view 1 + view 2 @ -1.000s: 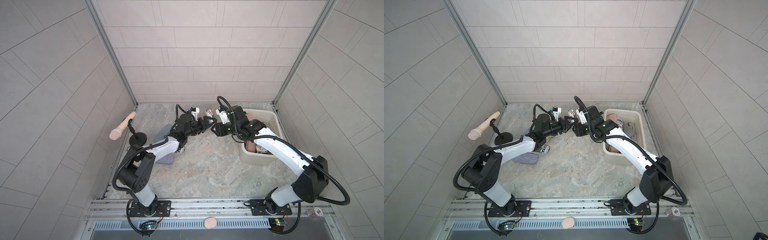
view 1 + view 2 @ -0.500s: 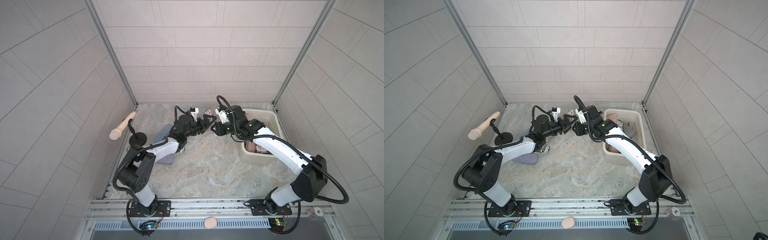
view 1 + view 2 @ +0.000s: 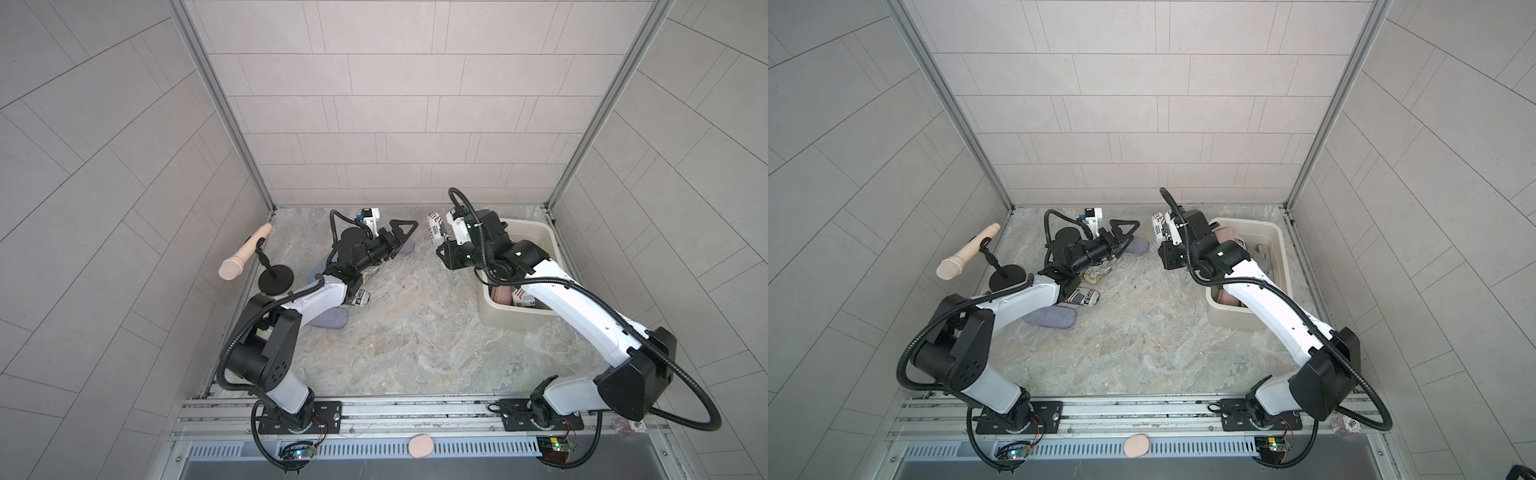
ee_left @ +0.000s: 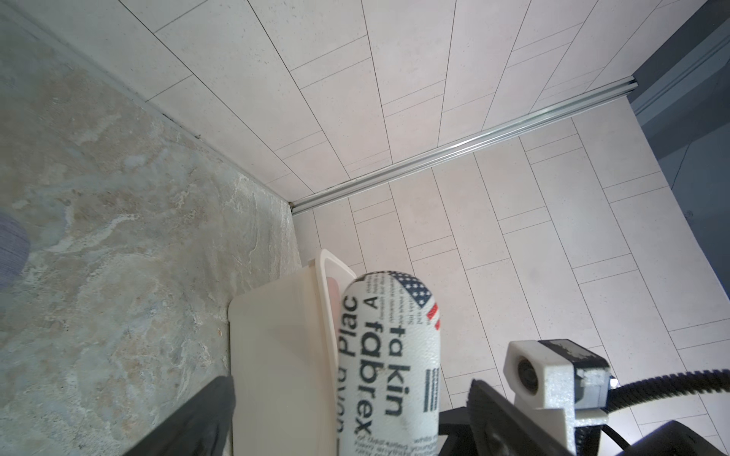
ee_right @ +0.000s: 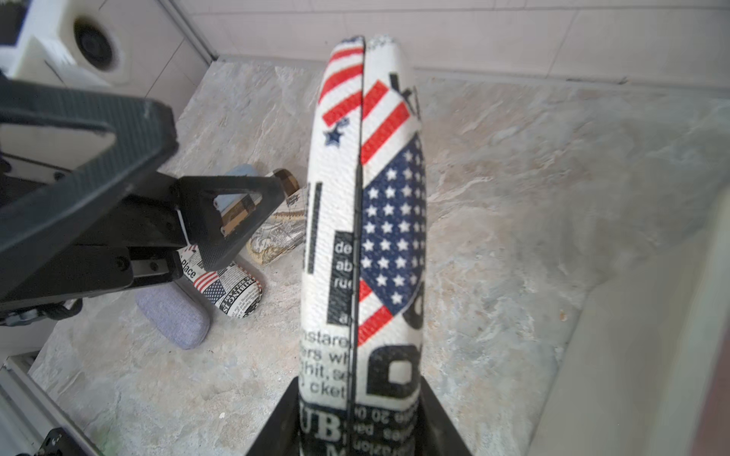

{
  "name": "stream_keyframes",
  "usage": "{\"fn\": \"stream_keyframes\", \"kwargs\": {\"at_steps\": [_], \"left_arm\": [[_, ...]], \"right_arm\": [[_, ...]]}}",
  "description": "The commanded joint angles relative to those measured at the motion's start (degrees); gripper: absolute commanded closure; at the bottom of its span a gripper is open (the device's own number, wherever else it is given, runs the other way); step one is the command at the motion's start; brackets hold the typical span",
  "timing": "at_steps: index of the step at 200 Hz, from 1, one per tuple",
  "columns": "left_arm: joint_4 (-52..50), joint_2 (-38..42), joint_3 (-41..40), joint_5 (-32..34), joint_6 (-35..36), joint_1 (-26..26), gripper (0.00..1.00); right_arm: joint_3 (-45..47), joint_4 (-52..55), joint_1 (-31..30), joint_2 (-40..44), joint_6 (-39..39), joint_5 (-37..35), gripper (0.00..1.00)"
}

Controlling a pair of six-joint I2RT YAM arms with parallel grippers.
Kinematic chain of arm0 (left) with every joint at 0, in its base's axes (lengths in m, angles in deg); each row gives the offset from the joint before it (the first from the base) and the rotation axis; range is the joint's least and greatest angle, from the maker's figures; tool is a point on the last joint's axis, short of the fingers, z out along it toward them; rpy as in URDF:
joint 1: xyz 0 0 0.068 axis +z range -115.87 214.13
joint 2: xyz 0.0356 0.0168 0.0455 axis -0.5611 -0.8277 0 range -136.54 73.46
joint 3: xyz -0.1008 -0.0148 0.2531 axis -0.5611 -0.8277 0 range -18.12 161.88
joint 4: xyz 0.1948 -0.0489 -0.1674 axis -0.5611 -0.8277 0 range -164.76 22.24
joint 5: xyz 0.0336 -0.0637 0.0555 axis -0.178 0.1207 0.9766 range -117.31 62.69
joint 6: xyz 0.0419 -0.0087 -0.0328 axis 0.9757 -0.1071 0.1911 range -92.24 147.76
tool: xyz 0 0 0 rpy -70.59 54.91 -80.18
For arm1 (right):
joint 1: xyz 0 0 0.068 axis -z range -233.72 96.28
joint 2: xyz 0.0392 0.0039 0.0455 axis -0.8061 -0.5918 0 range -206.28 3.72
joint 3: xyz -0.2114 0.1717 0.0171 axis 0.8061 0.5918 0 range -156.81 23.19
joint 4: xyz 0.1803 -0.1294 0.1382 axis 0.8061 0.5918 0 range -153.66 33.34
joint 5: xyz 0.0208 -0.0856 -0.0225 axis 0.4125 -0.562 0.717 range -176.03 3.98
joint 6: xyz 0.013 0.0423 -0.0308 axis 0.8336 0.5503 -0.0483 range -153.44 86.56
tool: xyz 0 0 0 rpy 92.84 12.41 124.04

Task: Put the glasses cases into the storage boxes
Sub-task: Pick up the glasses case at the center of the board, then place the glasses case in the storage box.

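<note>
Two right fingers (image 5: 272, 430) grip newsprint case (image 5: 363, 237) near tub (image 4: 276, 355) rim.

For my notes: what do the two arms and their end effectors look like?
The left arm and right arm have white shells, black joint housings and a black ribbed cable looping alongside. The left end effector and right end effector are black; the left's fingers are hollow triangles. A white camera block sits at each wrist.

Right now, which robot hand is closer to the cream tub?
Right. The right gripper, shut on the flag-print case, hangs just beside the cream tub; the open left gripper is farther off, past the case.
</note>
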Motion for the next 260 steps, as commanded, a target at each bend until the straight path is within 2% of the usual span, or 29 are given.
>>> {"fn": "stream_keyframes", "kwargs": {"at_steps": [1,24,58,74,95,119,154,214,226,240,260], "left_arm": [[-3.9,3.0,-0.9,2.4,3.0,0.0,0.01],[-6.8,4.4,-1.4,4.5,4.9,-0.1,0.02],[-7.8,4.5,-0.9,4.2,5.2,-0.2,0.02],[-7.4,3.8,-0.9,3.9,4.5,-0.2,0.03],[-7.1,2.8,-0.4,3.2,3.8,-0.2,0.04],[-7.5,2.7,-0.3,2.9,3.9,-0.1,0.05],[-9.1,3.8,-0.1,3.2,5.3,-0.1,0.05],[-10.7,3.4,0.4,3.3,5.9,-0.1,0.05],[-10.8,3.5,0.5,3.3,6.1,-0.1,0.05],[-10.9,3.5,0.6,3.2,6.2,-0.1,0.05],[-11.1,3.4,0.7,3.2,6.2,-0.1,0.05]], "right_arm": [[1.9,3.2,2.9,5.2,-1.5,-5.7,0.84],[5.1,6.0,8.9,10.4,-1.5,-5.9,0.84],[11.8,9.1,19.2,18.6,-2.7,-9.1,0.84],[12.7,10.8,24.9,19.2,-3.6,-8.1,0.85],[11.4,12.6,28.9,15.6,-7.0,-5.2,0.85],[6.0,15.2,29.3,8.5,-12.2,-7.7,0.86],[-2.4,21.4,29.3,-1.4,-13.4,-14.5,0.86],[-7.1,21.7,29.2,-11.4,-14.8,-20.3,0.84],[-7.5,21.8,28.8,-12.6,-14.5,-21.2,0.80],[-7.2,21.1,28.0,-12.9,-14.2,-22.9,0.64],[-6.9,20.3,27.6,-12.1,-14.3,-20.4,0.53]]}}
